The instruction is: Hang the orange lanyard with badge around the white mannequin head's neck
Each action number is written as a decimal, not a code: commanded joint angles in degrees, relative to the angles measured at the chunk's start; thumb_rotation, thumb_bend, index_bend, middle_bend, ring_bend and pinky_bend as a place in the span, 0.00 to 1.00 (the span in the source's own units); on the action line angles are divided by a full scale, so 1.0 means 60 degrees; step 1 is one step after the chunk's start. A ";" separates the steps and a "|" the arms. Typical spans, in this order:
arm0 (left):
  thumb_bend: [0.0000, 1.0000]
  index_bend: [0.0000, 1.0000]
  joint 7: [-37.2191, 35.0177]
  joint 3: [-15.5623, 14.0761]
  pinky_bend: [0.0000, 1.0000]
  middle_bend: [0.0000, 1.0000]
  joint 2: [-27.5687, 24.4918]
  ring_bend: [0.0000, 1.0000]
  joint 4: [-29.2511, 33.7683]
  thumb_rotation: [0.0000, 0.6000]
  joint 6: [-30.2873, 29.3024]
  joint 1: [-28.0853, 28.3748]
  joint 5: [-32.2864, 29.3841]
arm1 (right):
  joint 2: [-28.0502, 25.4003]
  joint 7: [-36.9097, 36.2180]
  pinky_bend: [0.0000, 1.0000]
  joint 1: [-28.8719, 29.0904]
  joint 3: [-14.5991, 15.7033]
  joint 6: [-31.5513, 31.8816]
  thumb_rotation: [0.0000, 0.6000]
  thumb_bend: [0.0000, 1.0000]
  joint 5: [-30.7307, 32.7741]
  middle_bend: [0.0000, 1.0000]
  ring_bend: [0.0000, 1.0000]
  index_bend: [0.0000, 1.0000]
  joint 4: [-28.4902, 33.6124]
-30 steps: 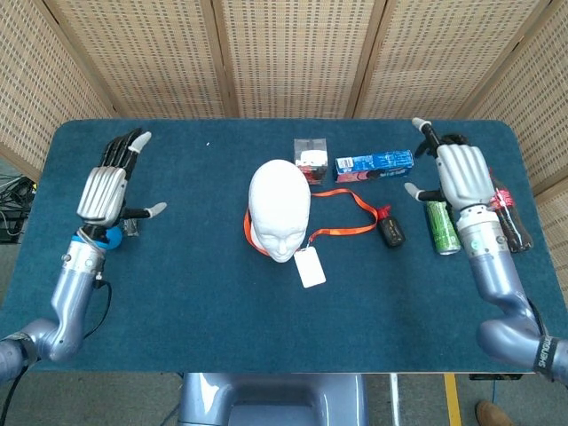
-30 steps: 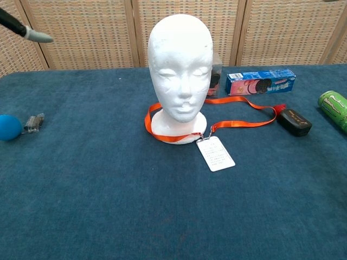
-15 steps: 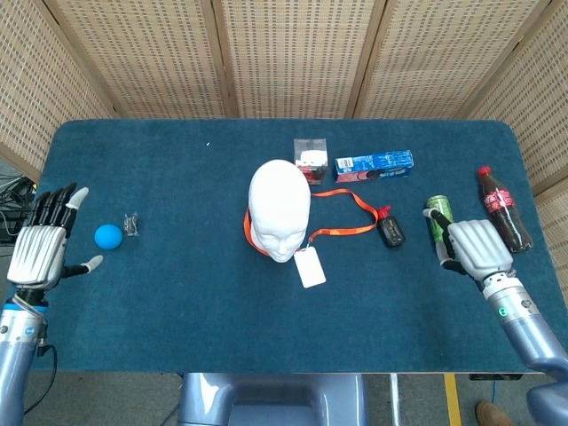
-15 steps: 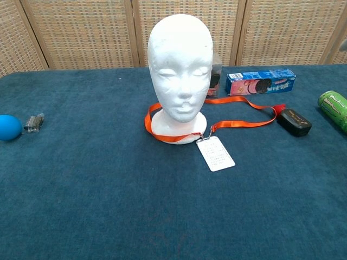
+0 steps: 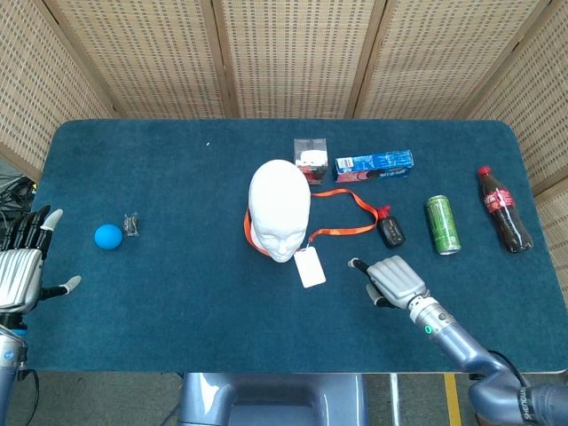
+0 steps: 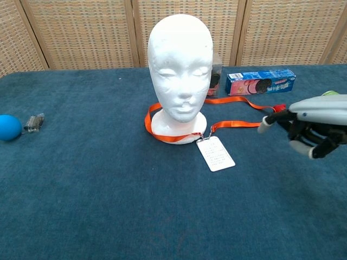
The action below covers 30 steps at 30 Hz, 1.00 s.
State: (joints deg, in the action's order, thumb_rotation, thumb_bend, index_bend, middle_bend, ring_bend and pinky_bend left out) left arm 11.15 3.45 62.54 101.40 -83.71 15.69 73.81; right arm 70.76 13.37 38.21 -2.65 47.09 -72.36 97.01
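Left hand [image 5: 19,271] is hanging off the table's left edge, fingers apart, holding nothing. Blue ball [image 5: 107,236] and a small clip [image 5: 132,224] are lying on the dark blue cloth [image 5: 177,293]. Head [image 5: 280,209] is standing mid-table; lanyard [image 5: 342,229] is looping round its base and trailing right, badge [image 5: 310,266] lying flat in front. Right hand [image 5: 391,279] is hovering just right of the badge, fingers mostly curled, empty. Box [image 5: 374,164], can [image 5: 442,224], bottle [image 5: 503,209] are lying further right. Wicker screens [image 5: 284,53] are enclosing the table.
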 commanded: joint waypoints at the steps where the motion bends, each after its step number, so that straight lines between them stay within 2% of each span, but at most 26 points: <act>1: 0.00 0.00 -0.0062 0.0041 0.00 0.00 0.0040 0.00 -0.0122 1.00 0.0110 0.0004 0.0016 | 0.0822 0.0798 0.86 0.0497 -0.0183 -0.0404 1.00 0.81 0.0667 0.81 0.76 0.22 -0.0414; 8: 0.00 0.00 -0.0243 0.0204 0.00 0.00 0.0062 0.00 -0.0294 1.00 0.0369 0.0011 -0.0109 | 0.1952 0.1828 0.86 0.1193 -0.0373 -0.0838 1.00 0.81 0.2067 0.81 0.76 0.24 -0.1144; 13: 0.00 0.00 -0.0305 0.0274 0.00 0.00 0.0072 0.00 -0.0388 1.00 0.0540 0.0015 -0.0170 | 0.2266 0.2216 0.86 0.1415 -0.0375 -0.0772 1.00 0.81 0.2744 0.81 0.76 0.26 -0.1321; 23: 0.00 0.00 -0.0372 0.0382 0.00 0.00 0.0098 0.00 -0.0464 1.00 0.0666 -0.0023 -0.0203 | 0.2325 0.2568 0.86 0.1664 -0.0078 -0.0872 1.00 0.81 0.3357 0.81 0.76 0.29 -0.1282; 30: 0.00 0.00 -0.0331 0.0431 0.00 0.00 0.0118 0.00 -0.0438 1.00 0.0714 -0.0063 -0.0146 | 0.1693 0.3128 0.86 0.1825 0.0664 -0.1027 1.00 0.81 0.3327 0.81 0.76 0.30 -0.0229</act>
State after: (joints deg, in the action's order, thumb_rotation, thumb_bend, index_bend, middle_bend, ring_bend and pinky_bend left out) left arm 9.15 6.02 63.23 98.76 -79.43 15.33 72.92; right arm 82.18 31.09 48.78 -0.06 41.31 -52.26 93.68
